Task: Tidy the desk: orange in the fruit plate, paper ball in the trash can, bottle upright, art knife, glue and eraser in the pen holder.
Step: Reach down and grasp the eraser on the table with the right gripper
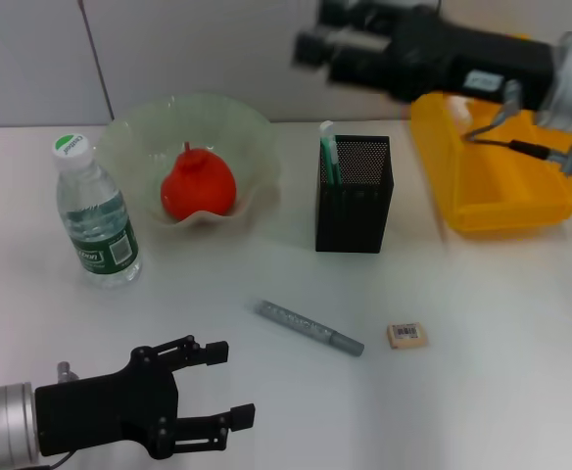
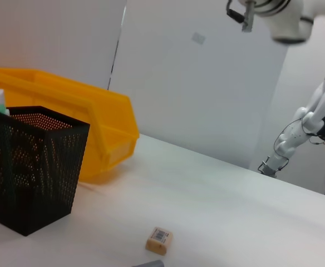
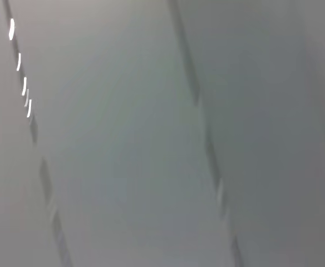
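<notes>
Head view first: lumpy red-orange orange (image 1: 198, 186) sits in the wavy glass fruit plate (image 1: 245, 127) upper left, bottle (image 1: 94, 213) upright beside it, left gripper (image 1: 219, 384) spread at the bottom, right gripper (image 1: 310, 39) blurry up top, open and empty. Left wrist view: black mesh pen holder (image 2: 31, 167) holds a green-white stick, yellow trash can (image 2: 95, 125) behind it, beige eraser (image 2: 158, 240) on the white table. Right wrist view shows only grey wall.

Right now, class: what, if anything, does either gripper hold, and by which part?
The left gripper is open and empty. The right gripper, raised beyond the pen holder, is also open and empty.
</notes>
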{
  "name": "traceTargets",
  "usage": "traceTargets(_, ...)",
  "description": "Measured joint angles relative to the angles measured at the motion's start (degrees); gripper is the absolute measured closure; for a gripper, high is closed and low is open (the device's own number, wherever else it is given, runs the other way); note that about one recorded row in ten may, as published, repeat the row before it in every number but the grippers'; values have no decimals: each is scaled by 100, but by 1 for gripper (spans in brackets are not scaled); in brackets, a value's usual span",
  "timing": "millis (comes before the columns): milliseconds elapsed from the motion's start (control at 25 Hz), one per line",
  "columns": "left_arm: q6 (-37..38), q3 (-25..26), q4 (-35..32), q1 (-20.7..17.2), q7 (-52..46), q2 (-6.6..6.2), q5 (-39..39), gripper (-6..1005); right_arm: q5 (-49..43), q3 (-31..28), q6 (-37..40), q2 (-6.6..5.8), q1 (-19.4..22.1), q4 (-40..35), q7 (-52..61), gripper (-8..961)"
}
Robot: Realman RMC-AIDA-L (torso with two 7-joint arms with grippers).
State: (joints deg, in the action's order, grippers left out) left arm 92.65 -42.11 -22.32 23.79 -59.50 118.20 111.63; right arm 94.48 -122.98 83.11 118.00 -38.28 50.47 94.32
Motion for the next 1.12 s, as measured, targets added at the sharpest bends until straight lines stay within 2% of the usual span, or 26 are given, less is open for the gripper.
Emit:
traceTargets(120,0,0,0,-13,0,-8,0,138,-1176,417,-22,-81,-332,563,1056,227)
traceTargets(280,0,-23,-3,-23,0,-14,-1,138,-2821,851,-20,-102,-862,980,2427,227)
traceTargets(440,17,-32,-22,-34,0,-17,-1,138,-3920,1182,-25,-98,-1372,891,3349,227)
traceTargets(600,17,-41,-40,-45,0,-19,1,138,-4784,1333,7,-20,-1960,411,3794,227)
traceTargets(800,18,-41,-37,-58,-30,-23,5,139,-5547,1700,-179,103,-2660,-348,4154,228)
traceTargets(1120,20,-27,-31,-125,-53,-27,8,138,-5565,2593,-604,137,-2939,-812,4591,228)
